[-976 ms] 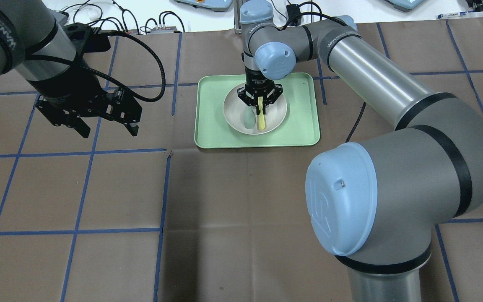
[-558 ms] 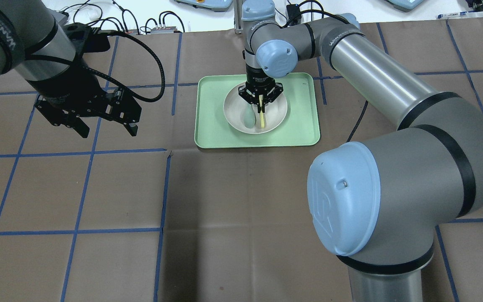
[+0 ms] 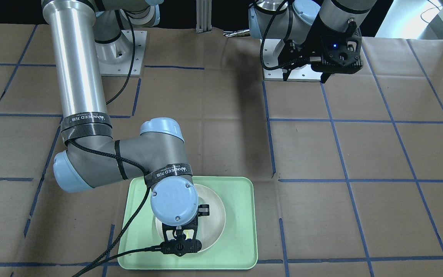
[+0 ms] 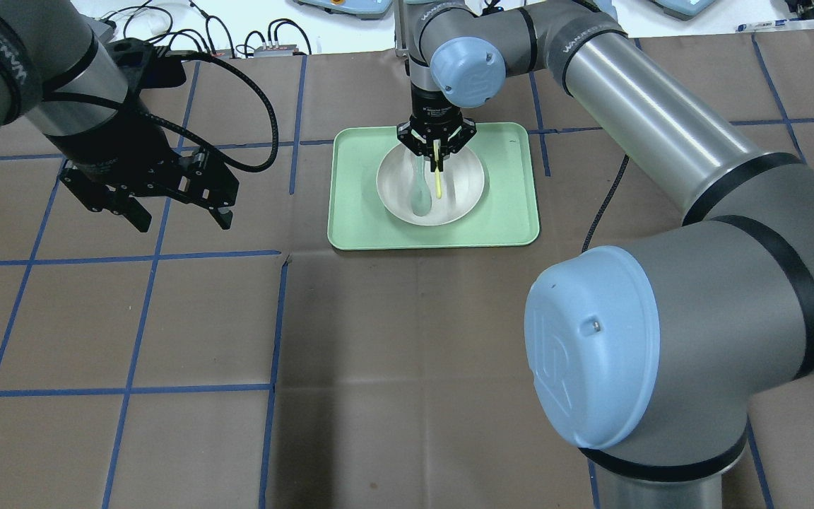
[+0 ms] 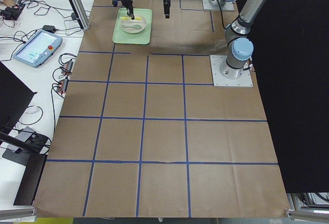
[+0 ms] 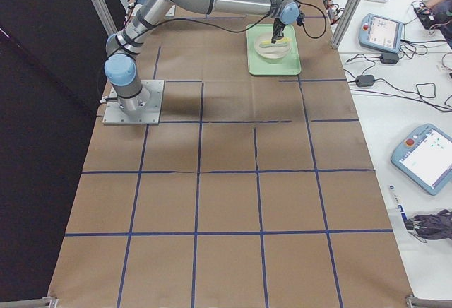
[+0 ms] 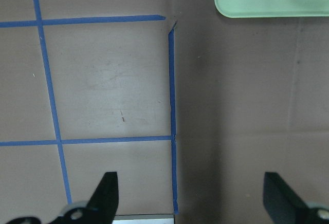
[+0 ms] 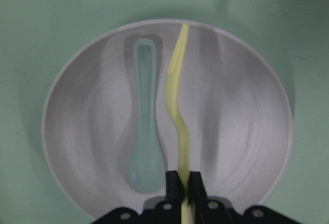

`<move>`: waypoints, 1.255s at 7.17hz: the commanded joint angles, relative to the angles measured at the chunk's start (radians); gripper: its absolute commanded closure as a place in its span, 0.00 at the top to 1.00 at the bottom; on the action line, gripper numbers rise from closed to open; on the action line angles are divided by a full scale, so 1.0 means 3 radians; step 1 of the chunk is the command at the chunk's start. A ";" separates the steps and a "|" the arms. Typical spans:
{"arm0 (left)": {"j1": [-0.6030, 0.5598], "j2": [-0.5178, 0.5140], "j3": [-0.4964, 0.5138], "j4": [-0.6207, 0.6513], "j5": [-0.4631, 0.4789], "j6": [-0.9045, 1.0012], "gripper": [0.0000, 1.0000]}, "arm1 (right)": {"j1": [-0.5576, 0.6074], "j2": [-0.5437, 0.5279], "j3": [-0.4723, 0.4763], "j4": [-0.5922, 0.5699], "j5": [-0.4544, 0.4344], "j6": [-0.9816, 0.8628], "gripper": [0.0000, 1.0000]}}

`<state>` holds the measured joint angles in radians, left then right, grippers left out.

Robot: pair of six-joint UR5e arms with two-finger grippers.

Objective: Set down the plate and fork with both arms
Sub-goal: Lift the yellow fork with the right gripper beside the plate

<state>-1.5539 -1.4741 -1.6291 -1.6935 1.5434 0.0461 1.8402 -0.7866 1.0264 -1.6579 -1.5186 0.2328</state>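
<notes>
Fork (image 4: 438,180) hangs higher than a second ago, pinched in the right gripper (image 4: 436,157) above the plate (image 4: 467,187). The plate holds a spoon (image 4: 419,198) and sits on the tray (image 4: 513,219) by the bench's (image 4: 407,353) far edge. Left gripper (image 4: 184,225) is spread.

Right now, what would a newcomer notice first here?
The right gripper pinches a yellow fork near its middle, edge-up over the white plate, which sits in a green tray with a spoon lying in it. The left gripper hangs open above the brown table, beside the tray.
</notes>
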 commanded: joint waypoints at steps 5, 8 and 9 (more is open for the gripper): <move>0.0000 0.0010 -0.0056 0.0000 -0.0011 0.0005 1.00 | -0.0493 -0.0358 0.0483 0.0015 -0.0020 -0.0326 0.00; 0.0005 0.0046 -0.0112 0.0010 -0.0016 0.0000 1.00 | -0.0601 -0.0232 0.0658 -0.0190 -0.0015 -0.0408 0.00; 0.0005 0.0046 -0.0113 0.0010 -0.0016 0.0000 1.00 | -0.0662 -0.0155 0.0694 -0.0215 -0.0005 -0.0474 0.00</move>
<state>-1.5529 -1.4612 -1.6611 -1.6907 1.5388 0.0461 1.6634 -0.8597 1.2184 -1.7075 -1.5225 0.1100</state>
